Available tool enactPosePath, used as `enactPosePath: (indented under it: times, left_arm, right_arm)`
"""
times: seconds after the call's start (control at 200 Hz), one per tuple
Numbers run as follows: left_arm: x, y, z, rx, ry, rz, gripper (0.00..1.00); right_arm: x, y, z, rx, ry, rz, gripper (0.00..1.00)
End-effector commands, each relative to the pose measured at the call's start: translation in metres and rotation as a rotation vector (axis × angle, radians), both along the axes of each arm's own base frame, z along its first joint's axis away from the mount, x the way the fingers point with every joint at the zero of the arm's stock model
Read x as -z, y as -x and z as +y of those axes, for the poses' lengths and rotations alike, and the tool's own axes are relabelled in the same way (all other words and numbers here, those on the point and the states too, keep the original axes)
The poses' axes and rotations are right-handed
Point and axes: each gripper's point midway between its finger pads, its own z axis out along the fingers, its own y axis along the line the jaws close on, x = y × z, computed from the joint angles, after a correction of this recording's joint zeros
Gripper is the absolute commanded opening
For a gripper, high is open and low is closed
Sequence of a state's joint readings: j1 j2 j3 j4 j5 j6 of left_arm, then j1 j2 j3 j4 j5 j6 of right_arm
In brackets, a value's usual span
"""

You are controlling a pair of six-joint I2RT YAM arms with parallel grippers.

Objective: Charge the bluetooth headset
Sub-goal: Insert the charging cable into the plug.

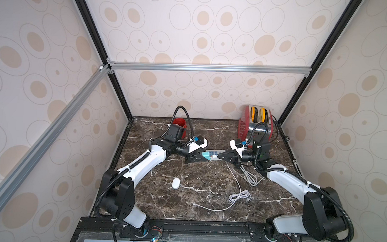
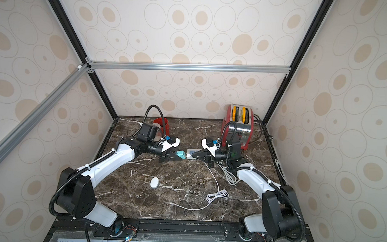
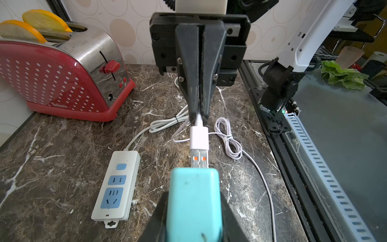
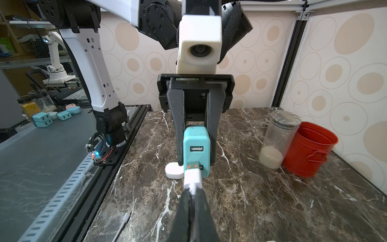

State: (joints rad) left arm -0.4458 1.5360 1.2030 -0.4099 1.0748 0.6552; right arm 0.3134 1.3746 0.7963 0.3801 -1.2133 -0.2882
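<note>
1. Left gripper [image 1: 201,157] is clamped on the teal charger adapter [image 3: 193,199], one black finger pressed on each side. It holds the adapter up off the marble countertop [image 1: 163,202], with the ports facing the other arm.
2. Right gripper [image 3: 199,117] is pinched tight on the white tail of the USB plug [image 3: 199,137]. The metal tip with orange inserts points at the adapter.
3. In the right wrist view the plug tip sits at the lower of the adapter's two ports and the upper port is free. I can't tell whether it is in or just touching the mouth.
4. The two grippers meet tip to tip mid-counter, above the near end of the white power strip [image 3: 115,186]. The strip lies flat with its blue sockets up.
5. The bluetooth headset [image 1: 176,183], a white oval case, lies flat on the counter with nothing touching it. It is toward the front, beside the left arm's forearm and well apart from both grippers.
6. The white charging cable [image 1: 239,195] trails down from the plug into a tied coil on the counter. A loose run leads on toward the front edge.
7. A red toaster [image 1: 255,126] with yellow slices in its slots stands in the back right corner.
8. A red bucket [image 4: 310,150] is at the back left, with a clear jar [image 4: 278,138] of pale grains touching it.
</note>
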Motion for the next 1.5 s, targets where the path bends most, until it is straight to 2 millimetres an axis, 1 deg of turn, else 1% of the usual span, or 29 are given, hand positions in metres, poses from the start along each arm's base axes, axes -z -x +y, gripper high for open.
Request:
enactPosePath:
  times: [0.0,0.27,0.441,0.526,0.676,0.851,0.961,1.092,1.177,1.227,1.312,1.497]
  left_arm:
    - [-0.022,0.000,-0.005,0.039,0.049,-0.061,0.00]
    - [-0.024,-0.002,-0.006,0.034,0.054,-0.070,0.00]
    - [-0.025,-0.001,-0.007,0.035,0.060,-0.068,0.00]
    - [-0.025,-0.002,-0.006,0.033,0.059,-0.070,0.00]
    - [-0.026,-0.005,-0.007,0.025,0.060,-0.077,0.00]
    - [-0.026,-0.007,-0.008,0.021,0.063,-0.080,0.00]
    - [-0.028,-0.006,-0.009,0.030,0.073,-0.077,0.00]
    - [-0.030,-0.004,-0.010,0.041,0.082,-0.073,0.00]
    - [-0.032,-0.002,-0.010,0.048,0.083,-0.068,0.00]
    - [-0.032,-0.001,-0.011,0.051,0.084,-0.073,0.00]
    - [-0.033,-0.002,-0.011,0.049,0.083,-0.075,0.00]
    - [-0.039,-0.004,-0.012,0.050,0.097,-0.097,0.00]
  right_arm:
    - [-0.002,0.002,0.004,0.001,0.009,-0.026,0.00]
    - [-0.002,-0.002,0.005,0.040,0.011,-0.013,0.00]
    - [-0.005,0.000,0.005,0.024,-0.004,-0.005,0.00]
    - [-0.007,0.003,0.006,0.003,-0.014,-0.006,0.00]
    - [-0.004,0.013,0.006,-0.057,-0.004,0.030,0.00]
    - [-0.001,0.018,0.005,-0.079,0.008,0.039,0.00]
    - [0.001,0.017,0.006,-0.082,0.009,0.044,0.00]
    - [0.001,0.011,0.008,-0.093,0.000,0.041,0.00]
    - [-0.003,0.005,0.011,-0.090,-0.007,0.021,0.00]
    - [-0.007,0.005,0.012,-0.099,-0.013,0.015,0.00]
    - [-0.008,0.011,0.018,-0.133,-0.011,0.010,0.00]
    - [0.002,0.030,0.027,-0.202,0.022,0.040,0.00]
